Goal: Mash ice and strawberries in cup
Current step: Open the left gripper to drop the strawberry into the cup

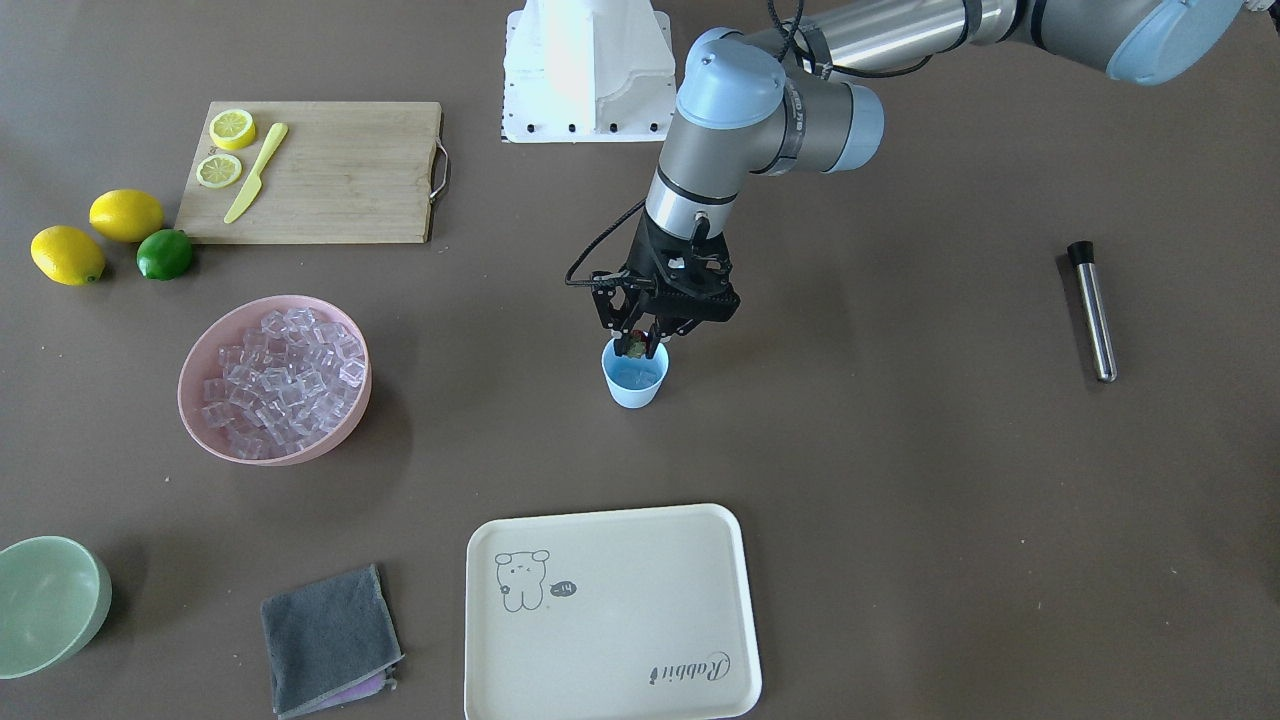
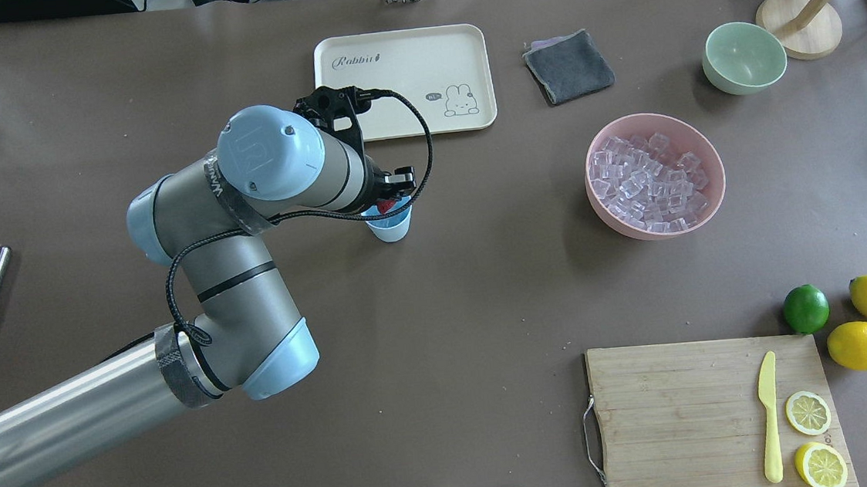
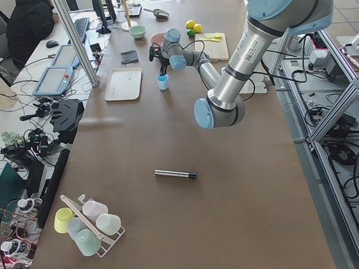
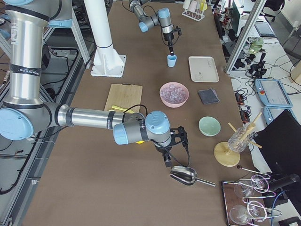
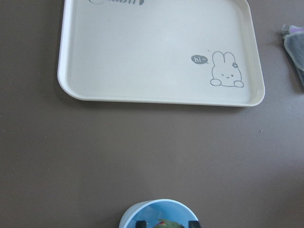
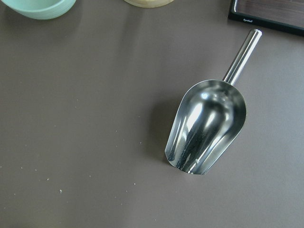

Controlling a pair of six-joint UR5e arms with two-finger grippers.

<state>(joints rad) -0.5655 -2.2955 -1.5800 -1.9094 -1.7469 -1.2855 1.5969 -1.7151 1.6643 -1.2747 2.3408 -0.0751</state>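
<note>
My left gripper (image 1: 640, 343) is shut on the small red strawberry (image 1: 636, 348) with a green cap and holds it right at the mouth of the light-blue cup (image 1: 635, 385) in the middle of the table. In the left wrist view the cup's rim (image 5: 142, 211) and the berry's green cap (image 5: 166, 223) show at the bottom edge. The ice (image 1: 280, 375) fills a pink bowl (image 1: 300, 455) well to the robot's right of the cup. My right gripper (image 4: 167, 162) hovers near a metal scoop (image 6: 209, 126); I cannot tell whether it is open or shut.
A cream tray (image 1: 610, 690) lies beyond the cup. A metal rod with a black tip (image 1: 1092, 310) lies at the robot's far left. A cutting board (image 1: 330, 170) with lemon slices and a knife, lemons, a lime (image 1: 165, 254), a grey cloth (image 1: 325, 640) and a green bowl (image 1: 45, 600) stand on the right side.
</note>
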